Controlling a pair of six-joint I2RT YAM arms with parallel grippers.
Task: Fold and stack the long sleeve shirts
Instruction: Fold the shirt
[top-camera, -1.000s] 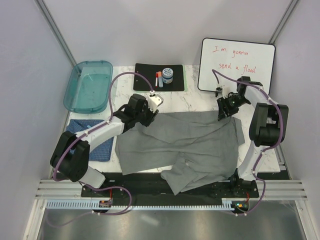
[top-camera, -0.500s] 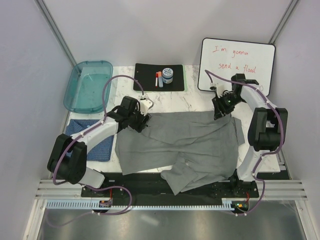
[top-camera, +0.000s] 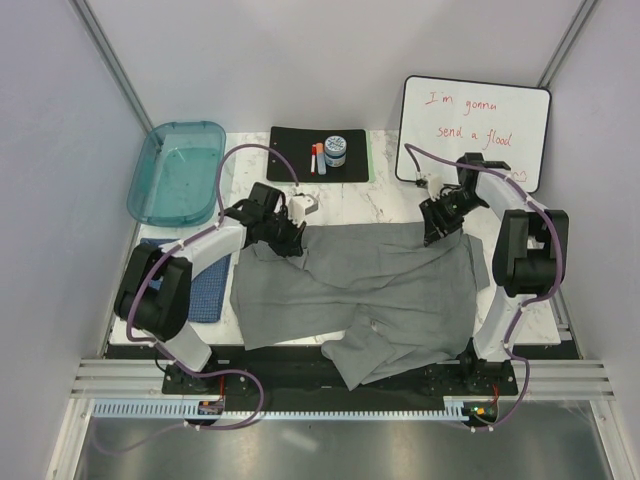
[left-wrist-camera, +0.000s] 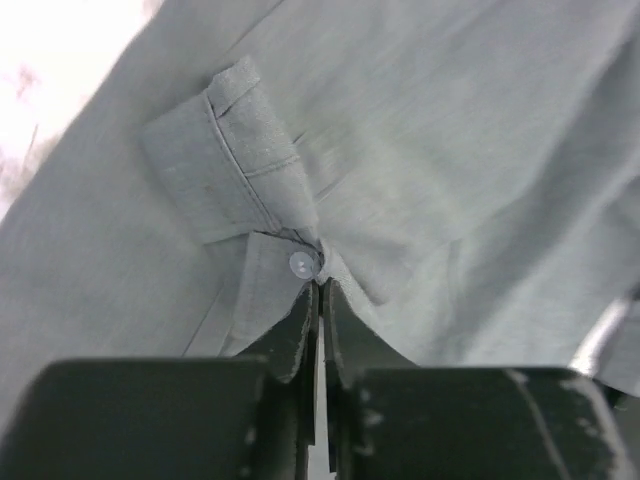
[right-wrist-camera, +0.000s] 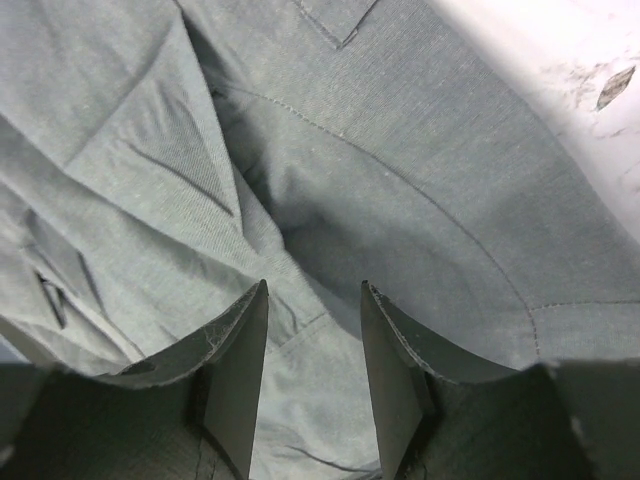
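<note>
The plain grey shirt (top-camera: 370, 280) lies spread over the middle of the table, and one part hangs over the near edge. My left gripper (top-camera: 293, 243) is at its far left corner. In the left wrist view the gripper (left-wrist-camera: 320, 285) is shut on a pinch of the grey cloth (left-wrist-camera: 450, 120) beside a white button (left-wrist-camera: 301, 264) and a cuff. My right gripper (top-camera: 432, 235) is at the shirt's far right corner. In the right wrist view it (right-wrist-camera: 315, 290) is open, with grey cloth (right-wrist-camera: 400, 150) lying between its fingers. The blue patterned shirt (top-camera: 207, 290) lies folded at the left edge, partly hidden by my left arm.
A teal plastic tray (top-camera: 185, 126) stands at the back left. A black mat (top-camera: 295, 145) at the back centre holds a jar (top-camera: 336, 151) and a red marker (top-camera: 313, 158). A whiteboard (top-camera: 475, 135) leans at the back right.
My left gripper has moved a little nearer, and the shirt's far left part now reaches further left. My right gripper has shifted slightly left at the far right corner.
</note>
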